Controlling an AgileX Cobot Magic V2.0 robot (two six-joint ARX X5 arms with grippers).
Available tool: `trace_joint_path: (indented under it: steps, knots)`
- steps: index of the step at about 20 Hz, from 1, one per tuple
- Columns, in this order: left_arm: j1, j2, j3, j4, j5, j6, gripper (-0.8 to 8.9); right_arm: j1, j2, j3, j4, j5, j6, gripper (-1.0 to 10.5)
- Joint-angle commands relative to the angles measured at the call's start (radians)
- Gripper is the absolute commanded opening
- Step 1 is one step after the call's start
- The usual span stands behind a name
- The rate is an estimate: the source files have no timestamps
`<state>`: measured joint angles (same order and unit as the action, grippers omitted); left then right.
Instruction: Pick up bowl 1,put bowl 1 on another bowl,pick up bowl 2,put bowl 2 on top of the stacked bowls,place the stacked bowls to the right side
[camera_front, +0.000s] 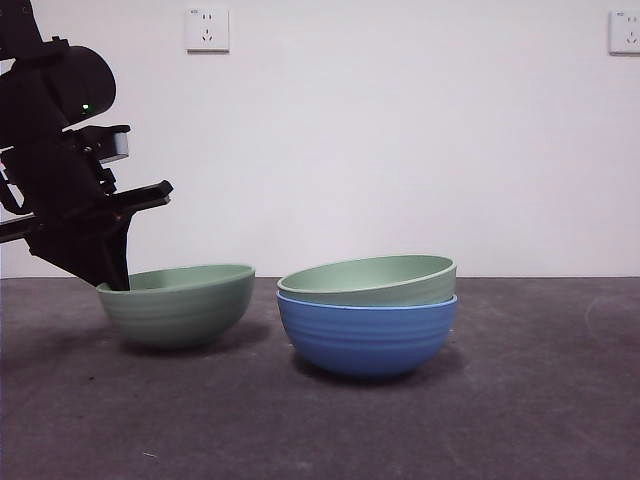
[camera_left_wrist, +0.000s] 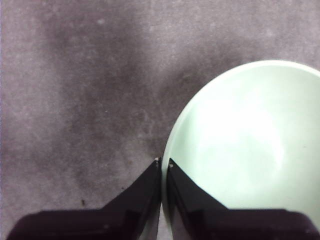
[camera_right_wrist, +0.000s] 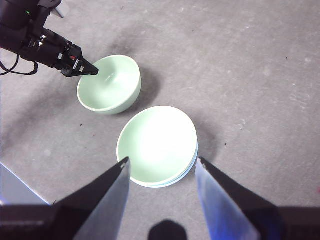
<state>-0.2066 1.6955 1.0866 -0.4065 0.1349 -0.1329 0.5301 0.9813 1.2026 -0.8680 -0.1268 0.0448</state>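
Note:
A pale green bowl (camera_front: 368, 280) sits nested in the blue ridged bowl (camera_front: 365, 338) at the table's middle. To their left a second pale green bowl (camera_front: 178, 305) stands alone on the table. My left gripper (camera_front: 115, 285) is at this bowl's left rim. In the left wrist view its jaws (camera_left_wrist: 163, 162) are pinched together on the rim of the bowl (camera_left_wrist: 250, 145), one jaw inside and one outside. My right gripper (camera_right_wrist: 162, 160) hangs open high up, off to the side of the nested pair (camera_right_wrist: 157, 142). From there only a thin blue edge (camera_right_wrist: 194, 161) shows.
The dark grey table (camera_front: 540, 400) runs bare to the right of the bowls. A white wall with two sockets (camera_front: 207, 30) stands behind. In the right wrist view a pale table edge (camera_right_wrist: 15, 187) lies in the bottom left corner.

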Motion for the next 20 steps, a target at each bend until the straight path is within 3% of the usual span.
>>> trace_joint_path:
  steps: [1, 9, 14, 20]
  knots:
    - [-0.005, 0.003, 0.001, 0.01, 0.004, -0.003, -0.09, 0.0, 0.0, -0.003, 0.002, 0.003, 0.007, 2.2]
    - [-0.049, -0.124, 0.066, -0.057, 0.081, 0.002, -0.08, 0.0, 0.0, -0.003, -0.022, 0.003, 0.007, 2.2]
    - [-0.202, -0.167, 0.15, -0.134, 0.088, 0.006, -0.08, 0.0, 0.0, -0.003, -0.023, 0.003, 0.009, 2.2]
    - [-0.38, -0.097, 0.151, -0.038, 0.023, 0.005, -0.09, 0.001, 0.0, -0.003, -0.026, 0.003, 0.013, 2.2]
